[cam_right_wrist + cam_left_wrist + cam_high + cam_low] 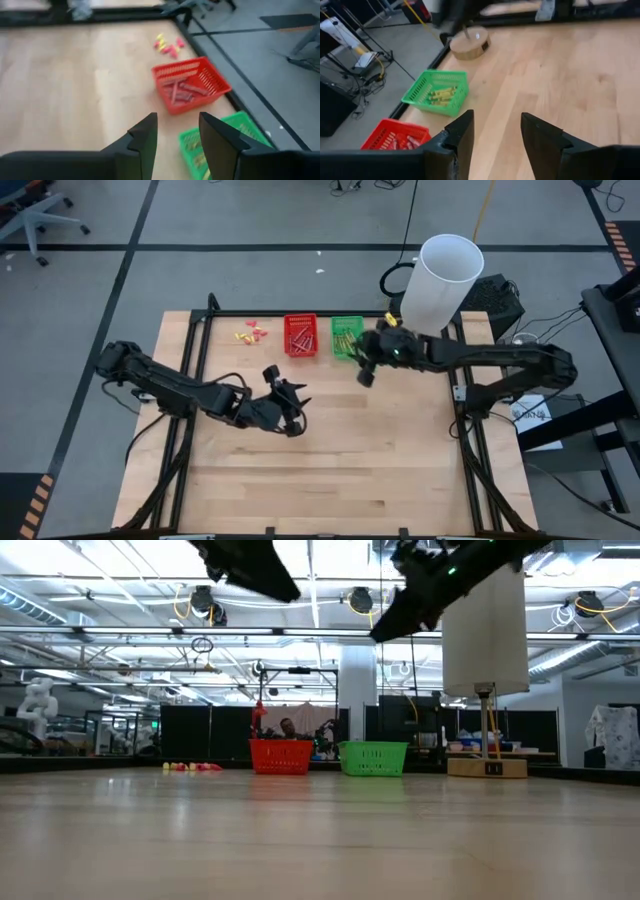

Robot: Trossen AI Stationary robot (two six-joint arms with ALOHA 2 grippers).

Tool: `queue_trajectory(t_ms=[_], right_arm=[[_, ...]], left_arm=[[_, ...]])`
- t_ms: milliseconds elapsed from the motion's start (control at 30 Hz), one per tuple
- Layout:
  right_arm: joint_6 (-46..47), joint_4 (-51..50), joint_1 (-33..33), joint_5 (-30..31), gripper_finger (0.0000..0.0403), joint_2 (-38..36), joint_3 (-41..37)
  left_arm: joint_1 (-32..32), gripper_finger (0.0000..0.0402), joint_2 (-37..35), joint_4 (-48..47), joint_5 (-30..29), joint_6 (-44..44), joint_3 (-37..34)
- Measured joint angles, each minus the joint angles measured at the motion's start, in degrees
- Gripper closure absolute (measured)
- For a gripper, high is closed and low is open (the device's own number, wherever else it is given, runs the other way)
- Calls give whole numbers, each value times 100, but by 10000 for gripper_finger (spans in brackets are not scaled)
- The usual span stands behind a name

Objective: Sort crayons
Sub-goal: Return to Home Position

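Carefully, I'd swing the right gripper [366, 372], high just beside the green basket [346, 332], home without dipping; its fingers gape empty, as do the left gripper's [289, 395] over mid-table.

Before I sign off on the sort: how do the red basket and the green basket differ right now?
The red basket holds reddish-brown crayons; the green basket holds yellow-green crayons. The red basket sits next to the yellow and pink scraps; the green basket is on its other side, nearer the right end effector. Both are upright, same-shaped mesh baskets, side by side at the table's far edge.
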Motion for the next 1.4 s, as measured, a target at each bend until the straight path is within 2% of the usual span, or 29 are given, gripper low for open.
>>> queue_trajectory(t_ms=[67, 200, 300, 467, 633, 733, 867, 1067, 1133, 1300, 1400], right_arm=[[8, -416, 205, 126, 276, -217, -5], [-31, -443, 588, 309, 277, -614, -387], [-106, -123, 821, 296, 277, -887, -865], [-421, 746, 1043, 302, 277, -1266, -1704], [-647, 1744, 1182, 286, 277, -1536, -2496], [-691, 1995, 1208, 287, 282, -1716, -2845], [-705, 2140, 1208, 284, 310, -1931, -3070], [-947, 2149, 1274, 264, 391, -2146, -3228], [-988, 2030, 1317, 262, 397, -2267, -3302], [-982, 2133, 1409, 234, 400, -2529, -3547], [-965, 2113, 1418, -12, 400, -2740, -3794]], left_arm=[[3, 255, -181, -103, 22, 6, 4], [-20, 286, -393, -317, 91, 17, 4], [-69, 309, -445, -433, 139, 24, 4], [-64, 345, -478, -321, 543, 24, -294], [26, 377, -487, -204, 583, 28, -619], [21, 395, -519, -197, 726, 64, -738], [20, 399, -671, 87, 754, 238, -910], [-2, 398, -975, 1157, 1082, 998, -1529], [5, 398, -1075, 1640, 1160, 1131, -1746], [49, 398, -1490, 1988, 1184, 1123, -2361], [54, 398, -1692, 2277, 1184, 1094, -2675]])
